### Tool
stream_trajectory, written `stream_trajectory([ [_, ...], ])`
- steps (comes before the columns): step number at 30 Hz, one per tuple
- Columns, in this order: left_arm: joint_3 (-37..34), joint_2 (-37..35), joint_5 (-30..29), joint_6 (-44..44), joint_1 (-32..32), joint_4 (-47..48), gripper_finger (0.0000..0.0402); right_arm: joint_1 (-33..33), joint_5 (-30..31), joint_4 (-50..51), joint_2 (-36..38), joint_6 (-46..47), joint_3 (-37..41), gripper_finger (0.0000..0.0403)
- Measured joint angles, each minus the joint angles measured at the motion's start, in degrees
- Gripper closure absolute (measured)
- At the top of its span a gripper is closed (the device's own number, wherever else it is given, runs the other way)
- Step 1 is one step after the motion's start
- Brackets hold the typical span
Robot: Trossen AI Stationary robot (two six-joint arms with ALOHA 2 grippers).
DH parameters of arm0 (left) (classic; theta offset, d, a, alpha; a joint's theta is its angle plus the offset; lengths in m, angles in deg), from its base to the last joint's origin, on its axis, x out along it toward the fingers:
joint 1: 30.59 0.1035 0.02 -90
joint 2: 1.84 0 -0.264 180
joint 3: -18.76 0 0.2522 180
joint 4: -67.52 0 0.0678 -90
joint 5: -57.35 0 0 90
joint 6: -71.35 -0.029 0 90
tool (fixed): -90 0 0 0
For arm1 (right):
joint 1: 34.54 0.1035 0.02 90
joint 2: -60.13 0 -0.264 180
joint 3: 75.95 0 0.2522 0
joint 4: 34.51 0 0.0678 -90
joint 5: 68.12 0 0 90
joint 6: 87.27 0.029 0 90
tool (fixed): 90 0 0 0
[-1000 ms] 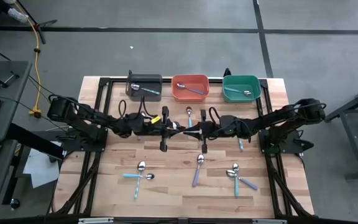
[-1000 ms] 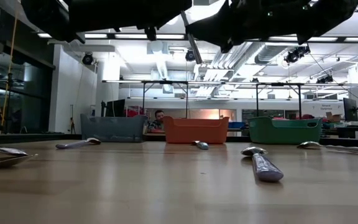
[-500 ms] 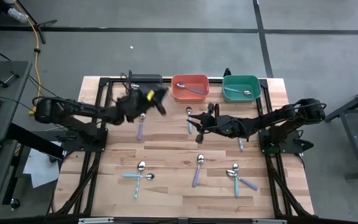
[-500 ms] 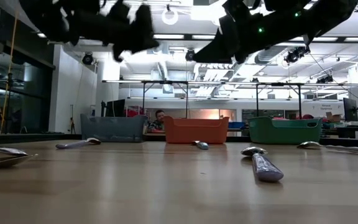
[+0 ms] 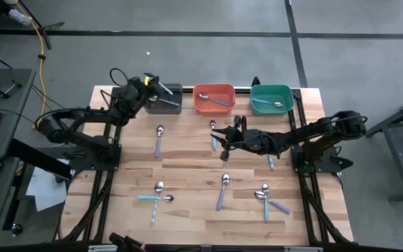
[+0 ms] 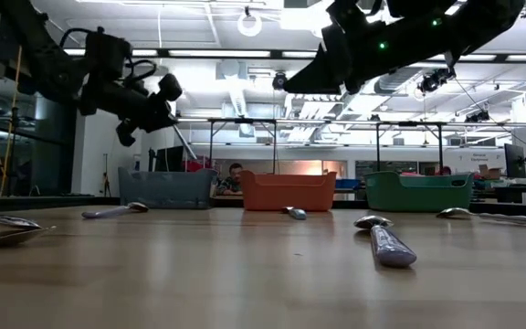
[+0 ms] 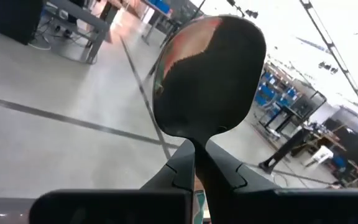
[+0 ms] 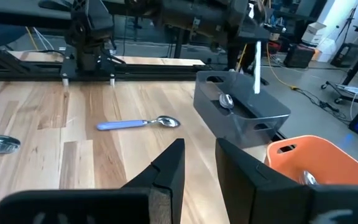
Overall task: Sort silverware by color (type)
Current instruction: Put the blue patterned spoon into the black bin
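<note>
My left gripper (image 5: 154, 84) is over the left end of the grey bin (image 5: 165, 98) at the table's far edge, shut on a spoon (image 7: 207, 74) whose dark, shiny bowl sticks out from the fingertips. In the low view the spoon (image 6: 185, 143) slants down toward the bin (image 6: 167, 187). Over the table's middle my right gripper (image 8: 197, 162) is open with nothing between its fingers; it hangs just right of a blue-handled spoon (image 5: 213, 133). Several more spoons lie flat on the wood, one of them at the left (image 5: 158, 140). My left gripper pinches the spoon's narrow neck (image 7: 194, 144), just behind the bowl, between its two fingers. A bit of teal handle (image 7: 199, 200) shows between them, and the spoon lies across the fingers. They come from the table's left. The spoon is lifted clear, above the grey bin.
An orange bin (image 5: 214, 98) and a teal bin (image 5: 271, 98) stand right of the grey one; each of the three holds a spoon. Loose spoons lie near the front edge at left (image 5: 152, 199), middle (image 5: 222, 190) and right (image 5: 266, 199). One (image 5: 270, 162) lies under the right arm.
My left gripper has swung with the spoon from the table's middle, where it met the right gripper, toward the far left, and has rolled; it now hangs at the grey bin. My right gripper has stayed at the middle and turned a little.
</note>
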State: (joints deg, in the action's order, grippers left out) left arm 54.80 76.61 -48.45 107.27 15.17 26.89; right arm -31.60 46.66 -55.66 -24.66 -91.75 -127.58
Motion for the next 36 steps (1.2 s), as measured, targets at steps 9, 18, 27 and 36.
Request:
stream_trajectory([
  [9, 0.7, 6.8, 2.9, 1.1, 1.0, 0.5, 0.0396, -0.7, -2.8, 0.0, 0.0, 2.1, 0.0, 0.033],
  [18, 0.7, 12.2, 4.2, 1.6, 1.3, -2.3, 0.0396, -1.1, -2.9, 0.0, 0.0, 3.0, 0.0, 0.033],
  [27, 0.7, 14.4, 4.4, 2.0, 1.4, -2.6, 0.0387, -1.1, -2.9, 0.0, 0.0, 3.0, 0.0, 0.033],
  [36, 0.7, 14.6, 4.3, 1.5, 1.6, -2.5, 0.0366, -1.1, -2.9, 0.0, 0.0, 3.0, 0.0, 0.033],
])
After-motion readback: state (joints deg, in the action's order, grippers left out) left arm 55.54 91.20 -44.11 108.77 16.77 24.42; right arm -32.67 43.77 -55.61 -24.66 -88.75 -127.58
